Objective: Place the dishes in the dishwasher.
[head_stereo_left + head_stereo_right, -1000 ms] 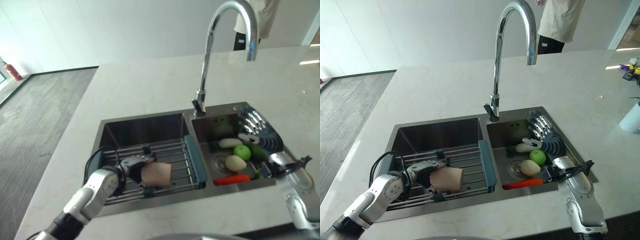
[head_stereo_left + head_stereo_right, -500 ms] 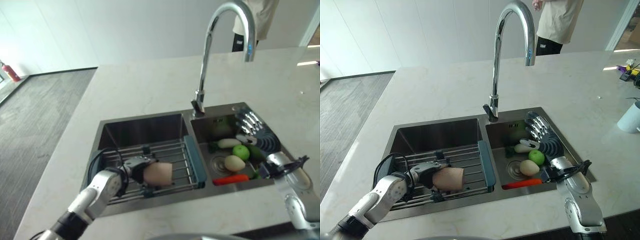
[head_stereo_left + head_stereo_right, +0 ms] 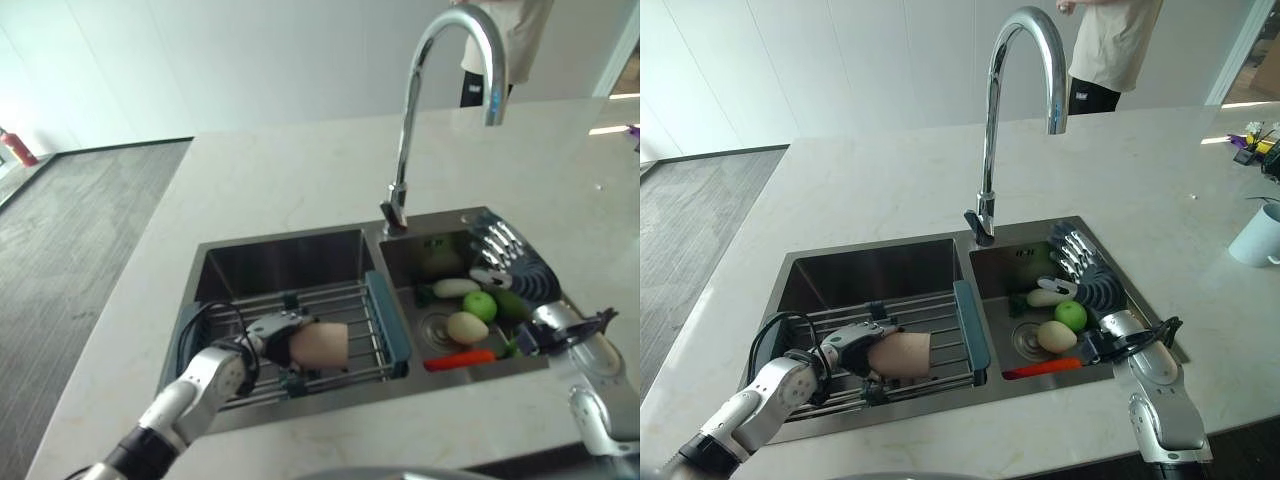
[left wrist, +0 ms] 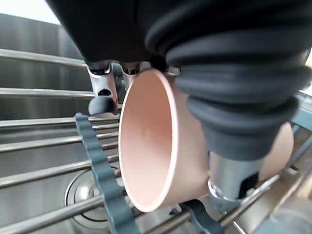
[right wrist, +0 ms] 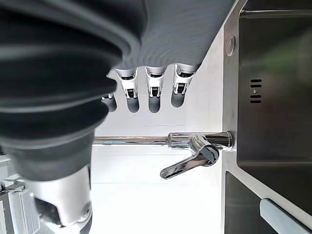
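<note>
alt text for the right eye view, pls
The robot's left hand grips a pink cup lying sideways on a wire rack over the left sink basin. Its right hand hangs open over vegetables in the right basin, below a tall faucet.

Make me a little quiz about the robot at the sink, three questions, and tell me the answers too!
1. True or false: the left hand has its fingers and thumb round a pink cup.
2. Which basin holds the wire rack that the cup lies over?
A. the left basin
B. the right basin
C. neither, it stands on the counter
3. Fill in the word: in the right basin, next to the green apple, lies an orange ____.

Key
1. True. The left wrist view shows the cup gripped on its side.
2. A.
3. carrot. The right hand hangs over that basin with straight fingers.
</note>
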Tool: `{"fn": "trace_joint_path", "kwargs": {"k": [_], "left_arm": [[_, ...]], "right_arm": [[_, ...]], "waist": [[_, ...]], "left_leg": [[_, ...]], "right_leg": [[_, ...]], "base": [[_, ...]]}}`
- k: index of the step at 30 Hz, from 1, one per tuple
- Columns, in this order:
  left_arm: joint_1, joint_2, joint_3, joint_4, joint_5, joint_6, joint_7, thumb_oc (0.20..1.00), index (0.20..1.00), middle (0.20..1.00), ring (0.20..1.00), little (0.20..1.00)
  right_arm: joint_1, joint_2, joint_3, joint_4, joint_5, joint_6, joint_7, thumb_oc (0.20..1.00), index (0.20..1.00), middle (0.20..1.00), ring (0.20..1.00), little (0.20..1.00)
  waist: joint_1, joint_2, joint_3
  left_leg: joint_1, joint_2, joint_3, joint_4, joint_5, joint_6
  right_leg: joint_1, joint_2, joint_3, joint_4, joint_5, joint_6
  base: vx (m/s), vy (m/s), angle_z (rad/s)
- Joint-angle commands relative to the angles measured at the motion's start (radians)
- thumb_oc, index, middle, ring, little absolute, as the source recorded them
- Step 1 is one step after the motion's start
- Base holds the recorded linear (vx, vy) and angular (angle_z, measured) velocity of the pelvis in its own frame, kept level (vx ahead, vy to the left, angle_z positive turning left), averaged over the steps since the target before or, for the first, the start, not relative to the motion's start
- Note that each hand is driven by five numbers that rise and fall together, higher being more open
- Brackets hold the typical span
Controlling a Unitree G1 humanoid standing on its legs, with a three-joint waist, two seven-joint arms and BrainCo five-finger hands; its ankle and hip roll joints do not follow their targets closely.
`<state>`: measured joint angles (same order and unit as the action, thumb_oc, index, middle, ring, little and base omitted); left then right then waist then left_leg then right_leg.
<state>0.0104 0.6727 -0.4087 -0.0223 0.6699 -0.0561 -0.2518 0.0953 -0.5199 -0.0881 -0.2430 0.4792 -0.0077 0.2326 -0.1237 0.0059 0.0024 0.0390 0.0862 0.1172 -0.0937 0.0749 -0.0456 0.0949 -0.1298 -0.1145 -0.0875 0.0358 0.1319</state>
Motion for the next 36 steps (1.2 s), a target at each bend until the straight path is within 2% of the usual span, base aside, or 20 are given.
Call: {"fn": "trace_joint_path", "kwargs": {"k": [1, 5, 9, 11, 16, 20, 24, 25, 28, 29, 30, 31, 32, 33, 34, 35, 36], "left_arm": [[-0.052, 0.018, 0.123, -0.027, -0.154, -0.079, 0.132, 0.200, 0.200, 0.200, 0.200, 0.200], [-0.023, 0.024, 0.235, -0.057, -0.220, -0.147, 0.226, 0.200, 0.200, 0.200, 0.200, 0.200], [-0.003, 0.016, 0.343, -0.108, -0.258, -0.181, 0.282, 0.200, 0.200, 0.200, 0.200, 0.200], [0.000, 0.011, 0.361, -0.121, -0.266, -0.188, 0.294, 0.200, 0.200, 0.200, 0.200, 0.200], [0.011, -0.022, 0.436, -0.162, -0.428, -0.205, 0.348, 0.200, 0.200, 0.200, 0.200, 0.200], [0.018, -0.060, 0.512, -0.206, -0.527, -0.247, 0.416, 0.200, 0.200, 0.200, 0.200, 0.200], [0.048, -0.107, 0.562, -0.260, -0.645, -0.293, 0.409, 0.200, 0.200, 0.200, 0.200, 0.200], [0.088, -0.141, 0.588, -0.307, -0.701, -0.329, 0.371, 0.200, 0.200, 0.200, 0.200, 0.200], [0.100, -0.165, 0.584, -0.336, -0.794, -0.347, 0.338, 0.200, 0.200, 0.200, 0.200, 0.200], [0.093, -0.171, 0.573, -0.337, -0.800, -0.355, 0.344, 0.200, 0.200, 0.200, 0.200, 0.200], [0.089, -0.179, 0.559, -0.339, -0.810, -0.367, 0.354, 0.200, 0.200, 0.200, 0.200, 0.200], [0.079, -0.186, 0.547, -0.346, -0.815, -0.381, 0.368, 0.200, 0.200, 0.200, 0.200, 0.200], [0.061, -0.185, 0.535, -0.339, -0.816, -0.388, 0.368, 0.200, 0.200, 0.200, 0.200, 0.200], [0.033, -0.182, 0.516, -0.335, -0.839, -0.401, 0.344, 0.200, 0.200, 0.200, 0.200, 0.200], [0.006, -0.177, 0.495, -0.315, -0.862, -0.426, 0.330, 0.200, 0.200, 0.200, 0.200, 0.200], [-0.012, -0.174, 0.480, -0.299, -0.886, -0.450, 0.316, 0.200, 0.200, 0.200, 0.200, 0.200], [-0.014, -0.173, 0.479, -0.297, -0.886, -0.454, 0.323, 0.200, 0.200, 0.200, 0.200, 0.200]], "right_arm": [[-0.073, 0.003, -0.039, -0.035, -0.003, -0.068, -0.021, 1.000, 1.000, 1.000, 1.000, 1.000], [-0.064, 0.010, -0.044, -0.030, -0.009, -0.079, -0.035, 1.000, 1.000, 1.000, 1.000, 1.000], [-0.060, 0.019, -0.050, -0.032, -0.017, -0.081, -0.051, 1.000, 1.000, 1.000, 1.000, 1.000], [-0.059, 0.021, -0.052, -0.032, -0.017, -0.081, -0.054, 1.000, 1.000, 1.000, 1.000, 1.000], [-0.058, 0.033, -0.059, -0.034, -0.020, -0.080, -0.045, 1.000, 1.000, 1.000, 1.000, 1.000], [-0.050, 0.055, -0.062, -0.051, -0.020, -0.086, -0.045, 1.000, 1.000, 1.000, 1.000, 1.000], [-0.033, 0.064, -0.074, -0.077, -0.019, -0.082, -0.031, 1.000, 1.000, 1.000, 1.000, 1.000], [-0.002, 0.069, -0.090, -0.102, -0.027, -0.072, -0.019, 1.000, 1.000, 1.000, 1.000, 1.000], [0.019, 0.064, -0.112, -0.115, -0.025, -0.089, -0.002, 1.000, 1.000, 1.000, 1.000, 1.000], [0.015, 0.063, -0.109, -0.115, -0.029, -0.101, -0.006, 1.000, 1.000, 1.000, 1.000, 1.000], [-0.002, 0.045, -0.106, -0.110, -0.018, -0.112, -0.024, 1.000, 1.000, 1.000, 1.000, 1.000], [-0.016, 0.023, -0.110, -0.103, 0.004, -0.131, -0.041, 1.000, 1.000, 1.000, 1.000, 1.000], [-0.016, 0.013, -0.115, -0.101, 0.009, -0.146, -0.055, 1.000, 1.000, 1.000, 1.000, 1.000], [-0.015, 0.011, -0.130, -0.090, -0.002, -0.166, -0.080, 1.000, 1.000, 1.000, 1.000, 1.000], [-0.016, 0.011, -0.144, -0.075, -0.011, -0.180, -0.089, 1.000, 1.000, 1.000, 1.000, 1.000], [-0.012, 0.005, -0.159, -0.072, -0.002, -0.190, -0.091, 1.000, 1.000, 1.000, 1.000, 1.000], [-0.011, 0.004, -0.163, -0.073, 0.004, -0.192, -0.083, 1.000, 1.000, 1.000, 1.000, 1.000]], "waist": [[0.019, 0.004, 0.045], [0.033, 0.006, 0.047], [0.046, 0.008, 0.047], [0.048, 0.009, 0.044], [0.055, 0.008, 0.038], [0.065, 0.000, 0.032], [0.074, -0.008, 0.031], [0.087, -0.015, 0.042], [0.091, -0.016, 0.060], [0.096, -0.018, 0.068], [0.101, -0.024, 0.075], [0.086, -0.037, 0.076], [0.067, -0.045, 0.076], [0.032, -0.042, 0.068], [0.004, -0.028, 0.066], [-0.009, -0.008, 0.062], [-0.011, -0.006, 0.061]], "left_leg": [[0.090, 0.007, 0.115, 0.006, -0.148, 0.008], [0.091, 0.008, 0.109, 0.006, -0.147, 0.006], [0.091, 0.009, 0.097, 0.006, -0.146, 0.003], [0.090, 0.010, 0.094, 0.006, -0.146, 0.001], [0.088, 0.013, 0.087, 0.006, -0.142, -0.002], [0.088, 0.020, 0.086, 0.006, -0.138, -0.008], [0.090, 0.035, 0.087, 0.006, -0.113, -0.027], [0.065, 0.055, 0.084, 0.013, -0.080, -0.051], [-0.008, 0.089, 0.088, 0.006, -0.031, -0.072], [-0.026, 0.091, 0.071, 0.006, -0.025, -0.073], [-0.013, 0.072, 0.061, 0.028, -0.043, -0.060], [0.000, 0.056, 0.121, 0.137, -0.083, -0.043], [0.003, 0.069, 0.168, 0.247, -0.095, -0.041], [0.076, 0.088, 0.227, 0.317, -0.140, -0.038], [0.150, 0.113, 0.279, 0.313, -0.135, -0.052], [0.208, 0.121, 0.291, 0.269, -0.149, -0.070], [0.217, 0.118, 0.296, 0.254, -0.150, -0.071]], "right_leg": [[0.001, 0.037, -0.066, 0.000, -0.048, 0.014], [0.006, 0.036, -0.071, 0.000, -0.048, 0.011], [0.010, 0.036, -0.075, 0.000, -0.052, 0.003], [0.011, 0.037, -0.077, 0.000, -0.054, 0.002], [0.014, 0.038, -0.082, 0.000, -0.059, -0.003], [0.016, 0.039, -0.093, 0.000, -0.064, -0.009], [0.013, 0.059, -0.080, 0.000, -0.069, -0.025], [0.013, 0.066, -0.083, 0.000, -0.068, -0.033], [0.015, 0.074, -0.094, 0.000, -0.081, -0.037], [0.014, 0.076, -0.092, 0.000, -0.085, -0.041], [0.001, 0.073, -0.096, 0.000, -0.085, -0.048], [-0.025, 0.056, -0.116, 0.000, -0.067, -0.053], [-0.044, 0.045, -0.140, 0.000, -0.050, -0.059], [-0.078, 0.026, -0.202, 0.000, -0.017, -0.063], [-0.095, 0.017, -0.261, 0.000, 0.005, -0.065], [-0.099, 0.016, -0.292, 0.000, 0.011, -0.048], [-0.101, 0.013, -0.301, 0.000, 0.016, -0.044]], "base": [[0.01, -0.032, 0.00], [0.00, -0.023, 0.00], [-0.01, -0.037, 0.01], [0.00, -0.018, 0.01], [0.00, -0.007, 0.00], [0.01, -0.085, 0.07], [0.02, -0.147, 0.14], [-0.01, -0.179, 0.29], [-0.12, -0.135, 0.41], [-0.27, -0.117, 0.71], [-0.41, -0.042, 0.61], [-0.51, 0.011, 0.44], [-0.62, 0.152, 1.05], [-0.59, 0.284, 1.36], [-0.55, 0.460, 2.45], [-0.37, 0.429, 1.66], [-0.25, 0.383, 1.50]]}}
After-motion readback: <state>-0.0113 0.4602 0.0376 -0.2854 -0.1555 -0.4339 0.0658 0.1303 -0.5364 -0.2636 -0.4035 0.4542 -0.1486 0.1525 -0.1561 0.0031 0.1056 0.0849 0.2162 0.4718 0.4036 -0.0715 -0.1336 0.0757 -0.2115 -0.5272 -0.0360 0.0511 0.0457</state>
